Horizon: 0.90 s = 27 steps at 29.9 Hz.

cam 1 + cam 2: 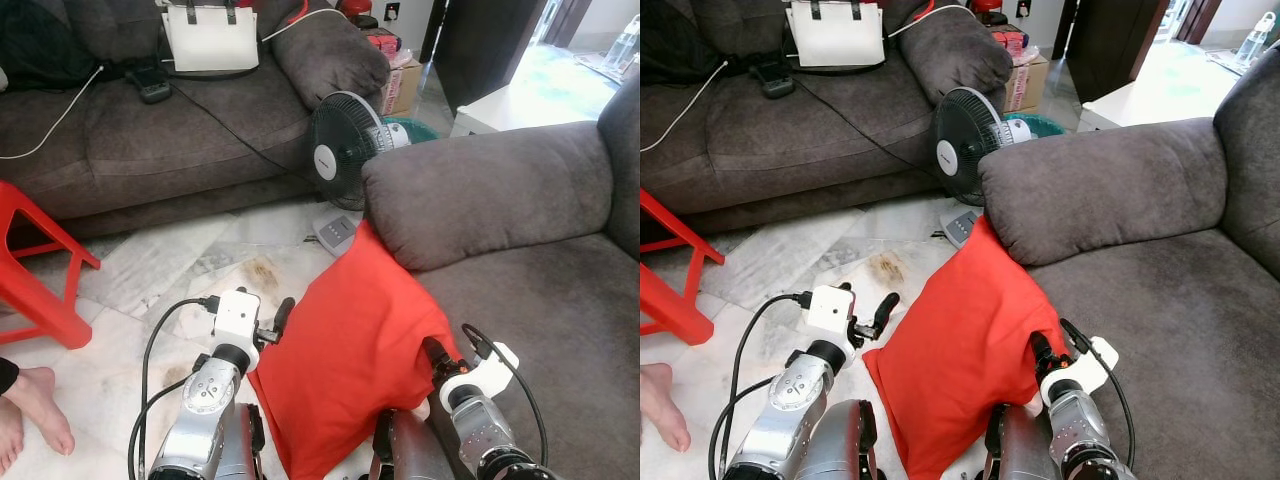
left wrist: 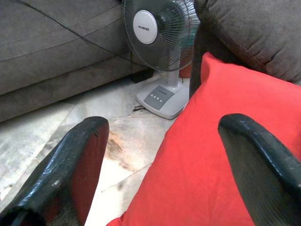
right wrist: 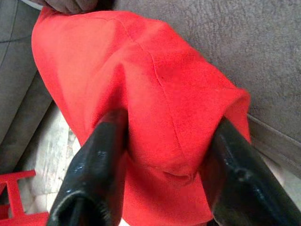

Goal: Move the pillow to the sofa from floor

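Lifting the soft red fabric pillow (image 1: 355, 350) toward the grey sofa seat.

At the bottom of the frame, the right gripper (image 3: 160, 165) is pinched onto a fold of the pillow's corner; the left gripper (image 2: 164, 155) spreads wide over its other edge, one finger beside it. The pillow leans off the marble floor (image 1: 150, 270) against the grey upholstered sofa (image 1: 560, 320), lower centre. Next, judging by this, raise and swing it rightward onto the cushion. Beyond stands a black electric fan (image 1: 345, 140).
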Tool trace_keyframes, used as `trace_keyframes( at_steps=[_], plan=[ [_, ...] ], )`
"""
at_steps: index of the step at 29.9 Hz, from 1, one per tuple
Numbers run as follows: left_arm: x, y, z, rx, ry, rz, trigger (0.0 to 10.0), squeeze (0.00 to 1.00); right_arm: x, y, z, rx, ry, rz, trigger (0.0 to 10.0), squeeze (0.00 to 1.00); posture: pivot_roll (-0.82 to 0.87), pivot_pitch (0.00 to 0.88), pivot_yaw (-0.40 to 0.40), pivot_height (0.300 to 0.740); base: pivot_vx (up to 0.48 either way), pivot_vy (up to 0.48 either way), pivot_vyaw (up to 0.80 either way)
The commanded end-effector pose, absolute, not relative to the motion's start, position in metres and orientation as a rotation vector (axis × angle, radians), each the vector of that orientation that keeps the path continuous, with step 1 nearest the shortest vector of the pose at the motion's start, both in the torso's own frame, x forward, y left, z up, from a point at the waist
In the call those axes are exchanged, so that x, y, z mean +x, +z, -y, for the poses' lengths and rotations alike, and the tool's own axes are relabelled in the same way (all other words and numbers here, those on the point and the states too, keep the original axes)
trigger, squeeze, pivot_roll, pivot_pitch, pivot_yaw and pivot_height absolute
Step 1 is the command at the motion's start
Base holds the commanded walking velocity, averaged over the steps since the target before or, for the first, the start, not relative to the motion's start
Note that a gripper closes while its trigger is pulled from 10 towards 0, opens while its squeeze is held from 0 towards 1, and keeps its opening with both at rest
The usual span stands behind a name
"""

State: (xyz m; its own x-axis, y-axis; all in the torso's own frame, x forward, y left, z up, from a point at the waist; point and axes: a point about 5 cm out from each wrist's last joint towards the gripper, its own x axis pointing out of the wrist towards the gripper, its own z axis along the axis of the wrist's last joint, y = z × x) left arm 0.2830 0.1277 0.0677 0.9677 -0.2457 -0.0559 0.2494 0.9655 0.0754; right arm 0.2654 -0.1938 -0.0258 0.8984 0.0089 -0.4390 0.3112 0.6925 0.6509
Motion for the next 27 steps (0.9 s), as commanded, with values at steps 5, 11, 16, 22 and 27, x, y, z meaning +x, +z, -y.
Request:
trace_keyframes(
  at_steps=[5, 11, 16, 22, 27],
  plan=[
    [0.2834, 0.0673, -0.1272, 0.091, -0.253, -0.048, 10.0, 0.0, 0.2688, -0.0231, 0.1917, 0.783, -0.164, -0.421, 0.0, 0.0, 0.16, 0.096, -0.052, 0.594, 0.0, 0.0, 0.0],
    [0.2834, 0.0676, -0.1273, 0.092, -0.252, -0.048, 10.0, 0.0, 0.2691, -0.0227, 0.1912, 0.78, -0.158, -0.416, 0.0, 0.0, 0.16, 0.097, -0.052, 0.594, 0.0, 0.0, 0.0],
    [0.2832, 0.0678, -0.1273, 0.093, -0.251, -0.047, 10.0, 0.0, 0.2692, -0.0223, 0.1914, 0.769, -0.15, -0.414, 0.0, 0.0, 0.17, 0.098, -0.053, 0.594, 0.0, 0.0, 0.0],
    [0.2824, 0.0666, -0.1283, 0.095, -0.248, -0.051, 10.0, 0.0, 0.27, -0.0206, 0.1909, 0.723, -0.111, -0.406, 0.0, 0.0, 0.16, 0.101, -0.053, 0.594, 0.0, 0.0, 0.0],
    [0.282, 0.0668, -0.128, 0.096, -0.247, -0.051, 10.0, 0.0, 0.2709, -0.0189, 0.1883, 0.684, -0.069, -0.394, 0.0, 0.0, 0.16, 0.102, -0.052, 0.594, 0.0, 0.0, 0.0]
  ],
)
